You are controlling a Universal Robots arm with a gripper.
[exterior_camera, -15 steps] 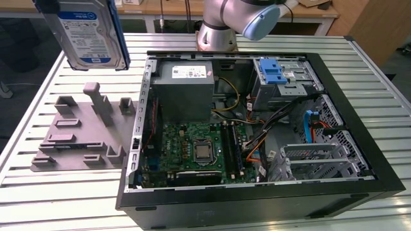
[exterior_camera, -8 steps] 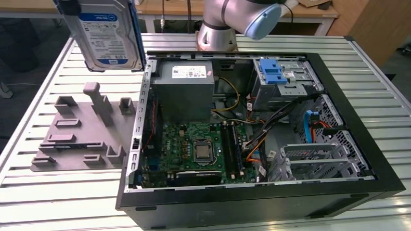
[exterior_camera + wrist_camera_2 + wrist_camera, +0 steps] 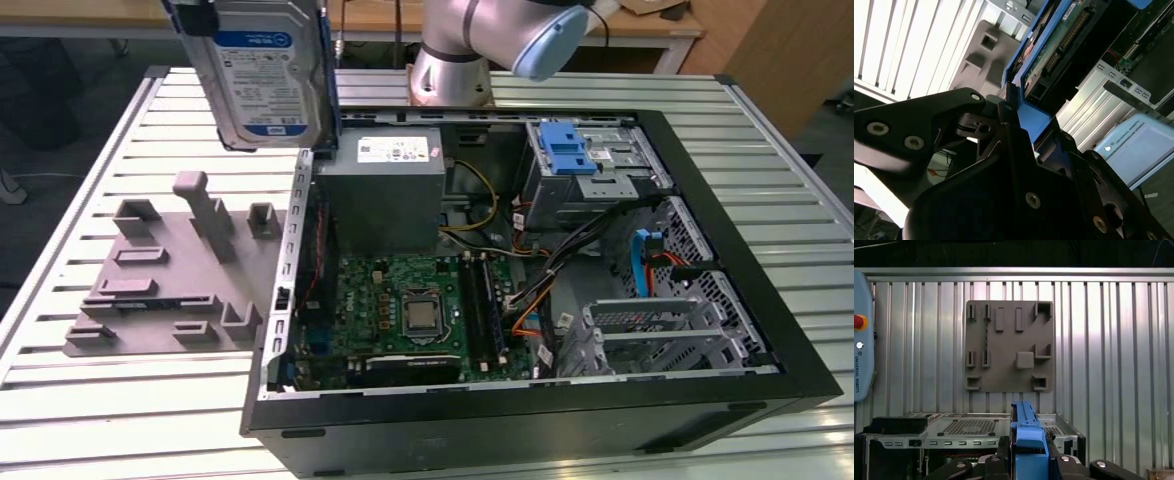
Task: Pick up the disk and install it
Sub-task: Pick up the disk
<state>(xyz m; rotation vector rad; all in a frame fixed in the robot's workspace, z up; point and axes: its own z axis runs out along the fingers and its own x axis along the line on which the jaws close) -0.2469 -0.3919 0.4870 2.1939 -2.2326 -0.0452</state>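
The disk (image 3: 267,75), a silver hard drive with a white-and-blue label in a blue carrier, hangs upright in the air above the open computer case's left wall, at the exterior view's upper left. In both wrist views its blue carrier edge (image 3: 1029,437) (image 3: 1033,114) sits clamped between the black fingers (image 3: 1004,135) of my gripper (image 3: 1029,462), which is shut on it. The silver drive cage with a blue latch (image 3: 585,160) sits at the case's far right corner, well apart from the disk.
The open case (image 3: 747,330) lies on a slatted metal table (image 3: 80,400), showing a motherboard (image 3: 407,310), a grey power supply (image 3: 384,195) and loose cables. A grey fixture plate (image 3: 160,275) (image 3: 1009,345) lies left of the case. A teach pendant (image 3: 861,335) lies at the table's edge.
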